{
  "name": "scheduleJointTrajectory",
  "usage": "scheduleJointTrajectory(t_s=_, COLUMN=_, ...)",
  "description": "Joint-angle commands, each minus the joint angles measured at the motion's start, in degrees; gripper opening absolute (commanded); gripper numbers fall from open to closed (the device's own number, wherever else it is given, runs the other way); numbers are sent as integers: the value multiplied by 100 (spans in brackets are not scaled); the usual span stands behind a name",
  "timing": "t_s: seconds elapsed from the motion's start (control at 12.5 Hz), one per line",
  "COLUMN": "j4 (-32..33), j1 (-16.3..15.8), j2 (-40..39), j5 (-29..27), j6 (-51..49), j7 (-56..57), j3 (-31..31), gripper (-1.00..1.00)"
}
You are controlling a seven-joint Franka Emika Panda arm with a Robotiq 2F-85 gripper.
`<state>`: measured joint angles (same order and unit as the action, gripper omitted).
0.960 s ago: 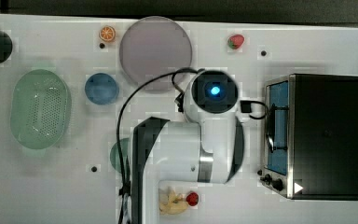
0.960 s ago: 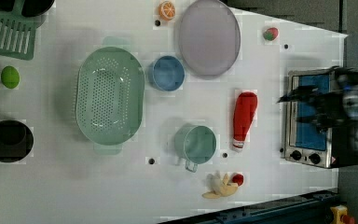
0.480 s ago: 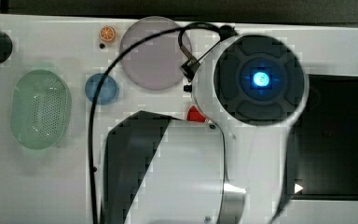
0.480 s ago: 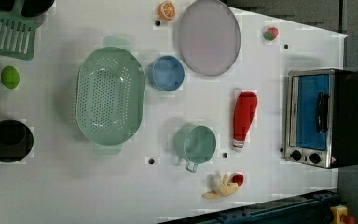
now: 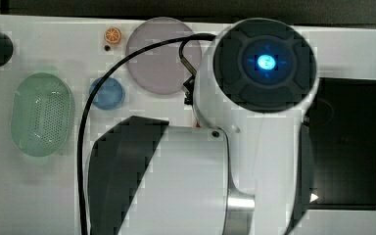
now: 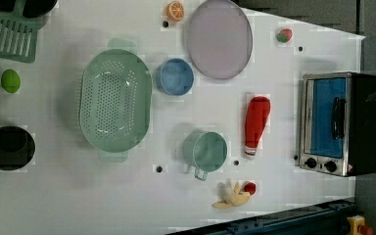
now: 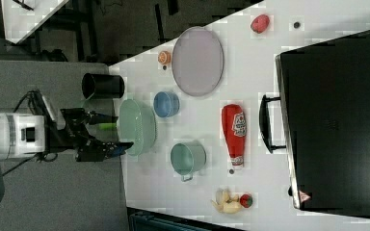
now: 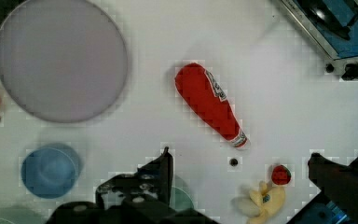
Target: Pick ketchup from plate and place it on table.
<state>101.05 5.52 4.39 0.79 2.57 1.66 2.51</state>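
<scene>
left view, red ketchup bottle lying on table, gripper wide open, empty

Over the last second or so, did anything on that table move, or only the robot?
Only the robot. In the top view its arm has come to cover much more of the picture, and in the left view it has gone from beside the toaster oven. The ketchup bottle lies where it did on the table, off the plate. Dishes and toys kept their places.

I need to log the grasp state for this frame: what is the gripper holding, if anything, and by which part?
Nothing is held. The gripper is open and empty, and the ketchup bottle lies untouched on the table, off the plate.
</scene>
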Motion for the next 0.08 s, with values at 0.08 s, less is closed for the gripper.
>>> scheduleJointTrajectory(t_s=0.08, j4=75, j1=-21, j2=-83, j5=22, j6=-23, j7=-213, j3=9, gripper=100)
